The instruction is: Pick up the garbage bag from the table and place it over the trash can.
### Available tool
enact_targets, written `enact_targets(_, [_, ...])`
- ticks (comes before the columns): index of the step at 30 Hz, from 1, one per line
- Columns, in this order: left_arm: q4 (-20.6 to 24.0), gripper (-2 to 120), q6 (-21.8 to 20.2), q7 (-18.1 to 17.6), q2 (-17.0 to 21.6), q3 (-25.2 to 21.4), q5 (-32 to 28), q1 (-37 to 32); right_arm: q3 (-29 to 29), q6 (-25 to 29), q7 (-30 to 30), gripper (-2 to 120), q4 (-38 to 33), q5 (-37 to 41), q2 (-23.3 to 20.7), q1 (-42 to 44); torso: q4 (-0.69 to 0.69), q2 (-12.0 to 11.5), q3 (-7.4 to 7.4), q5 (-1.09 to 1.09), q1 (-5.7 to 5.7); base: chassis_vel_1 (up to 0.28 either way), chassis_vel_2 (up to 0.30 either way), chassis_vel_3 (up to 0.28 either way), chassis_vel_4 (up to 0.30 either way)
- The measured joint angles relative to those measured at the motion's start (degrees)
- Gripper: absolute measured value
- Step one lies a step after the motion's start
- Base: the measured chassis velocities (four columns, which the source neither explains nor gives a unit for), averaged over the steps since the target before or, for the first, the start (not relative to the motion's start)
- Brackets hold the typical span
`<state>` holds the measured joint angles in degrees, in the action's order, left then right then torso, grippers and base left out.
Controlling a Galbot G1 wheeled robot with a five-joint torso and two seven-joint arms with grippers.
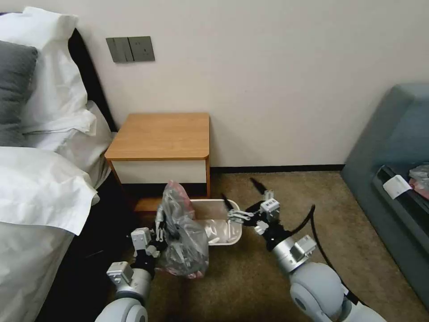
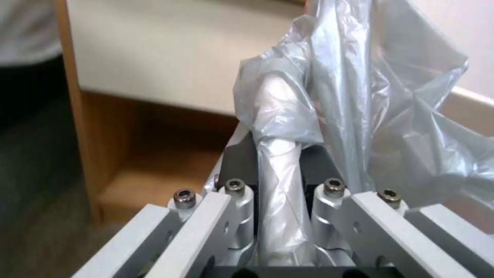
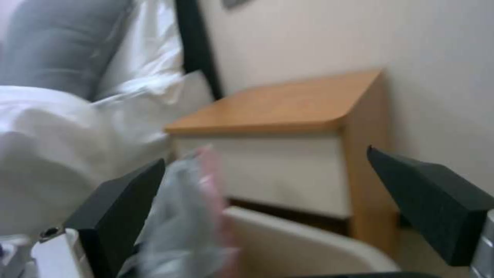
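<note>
Nearest the robot, the left gripper (image 1: 159, 229) stands low over the carpet, fingers pointing forward, clamped on a twisted fold of the garbage bag (image 1: 181, 237). In the left wrist view the bag's (image 2: 288, 162) plastic runs as a tight rope between the two closed pads and billows out above them. The rest of the bag hangs as a crumpled grey mass just to the right of that gripper, its lower part sagging toward the carpet (image 1: 250, 286), a reddish strip showing at top and bottom.

To the right, the right gripper (image 1: 241, 201) reaches in from the other side, its black fingers spread wide with nothing between them. In the right wrist view the two dark pads (image 3: 123, 208) stand well apart; a blurred edge of grey and pink plastic lies near one of them, not gripped.

Between and just beyond the two grippers sits the trash can (image 1: 232, 223) on the floor, its mouth open. The bag bulges over its left end; crumpled clear plastic lines the inside.

Beyond the can stands the table (image 1: 161, 134) against the wall (image 1: 268, 67), a bed (image 1: 40, 188) at its left. A grey sofa (image 1: 393, 147) sits far right.
</note>
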<state>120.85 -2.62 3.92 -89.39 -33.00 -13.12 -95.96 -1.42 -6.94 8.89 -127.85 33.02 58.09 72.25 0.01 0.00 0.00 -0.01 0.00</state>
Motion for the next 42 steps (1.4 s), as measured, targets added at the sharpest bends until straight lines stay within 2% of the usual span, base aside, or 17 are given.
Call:
enact_targets(3, [-0.1, 11, 3.6, 1.5, -0.3, -0.5, 1.7, -0.1, -4.0, -10.2, 2.6, 100, -3.9, 10.0, -0.1, -4.0, 0.00, 0.0, 0.00, 0.00, 0.00, 0.000, 0.000, 0.000, 0.000])
enact_targets(4, [-0.1, 11, 3.6, 1.5, -0.3, -0.5, 1.7, -0.1, -4.0, -10.2, 2.6, 100, -3.9, 10.0, -0.1, -4.0, 0.00, 0.0, 0.00, 0.00, 0.00, 0.000, 0.000, 0.000, 0.000])
enact_targets(5, [-0.2, 11, 4.1, 1.9, -0.3, -0.6, 1.7, -0.1, -4.4, -12.4, 3.3, 100, -4.6, 12.4, -0.1, -4.7, 0.00, 0.0, 0.00, 0.00, 0.00, 0.000, 0.000, 0.000, 0.000])
enact_targets(6, [-0.2, 11, 4.7, 2.4, -0.3, -0.8, 1.7, -0.2, -4.9, -17.1, 5.2, 100, -5.9, 18.1, 0.0, -5.9, 0.00, 0.0, 0.00, 0.00, 0.00, 0.000, 0.000, 0.000, 0.000])
enact_targets(7, [-0.2, 11, 4.7, 2.4, -0.3, -0.8, 1.7, -0.2, -4.9, -17.1, 5.2, 100, -5.9, 18.1, 0.0, -5.9, 0.00, 0.0, 0.00, 0.00, 0.00, 0.000, 0.000, 0.000, 0.000])
enact_targets(10, [-0.1, 11, 5.5, 3.1, -0.2, -1.0, 1.7, -0.3, -5.2, -22.0, 8.6, 100, -6.5, 25.1, 0.9, -7.7, -0.01, 0.0, 0.00, 0.00, 0.00, 0.000, 0.000, 0.000, 0.000])
enact_targets(16, [0.1, 11, 5.7, 3.7, -0.5, -0.1, 2.0, -0.6, -6.2, -24.5, 12.3, 100, -2.1, 30.0, 3.0, -11.8, -0.01, 0.0, 0.00, 0.01, 0.00, 0.000, 0.000, 0.000, 0.000])
enact_targets(22, [0.4, 11, 5.8, 4.1, -1.0, 0.3, 2.3, -0.9, -7.4, -24.7, 14.7, 100, 3.5, 32.9, 6.0, -15.2, -0.01, 0.0, 0.00, 0.00, 0.00, 0.000, 0.000, 0.000, 0.000])
enact_targets(29, [1.3, 11, 5.6, 4.4, -0.9, 0.1, 2.2, -1.1, -7.1, -24.6, 14.6, 100, 8.3, 33.7, 8.8, -16.8, -0.01, 0.0, 0.00, 0.00, 0.00, 0.000, 0.000, 0.000, 0.000])
enact_targets(37, [2.0, 11, 5.5, 4.9, -0.5, -0.1, 2.1, -1.4, -8.0, -24.1, 12.7, 100, 10.5, 32.0, 10.8, -17.3, -0.01, 0.0, 0.00, 0.00, 0.00, 0.000, 0.000, 0.000, 0.000])
enact_targets(39, [2.0, 11, 5.5, 4.9, -0.4, -0.1, 2.0, -1.4, -8.2, -24.1, 12.3, 97, 10.7, 31.3, 11.0, -17.4, 0.00, 0.0, 0.00, 0.00, 0.00, 0.000, 0.000, 0.000, 0.000])
enact_targets(41, [2.0, 11, 5.5, 4.9, -0.4, -0.1, 2.0, -1.3, -8.6, -23.7, 10.8, 88, 10.9, 29.1, 11.2, -17.3, 0.00, 0.0, 0.00, 0.00, 0.00, 0.000, 0.000, 0.000, 0.000])
enact_targets(42, [2.0, 11, 5.5, 4.9, -0.4, -0.1, 2.0, -1.3, -8.6, -23.7, 10.8, 88, 10.9, 29.1, 11.2, -17.3, 0.00, 0.0, 0.00, 0.00, 0.00, 0.000, 0.000, 0.000, 0.000])
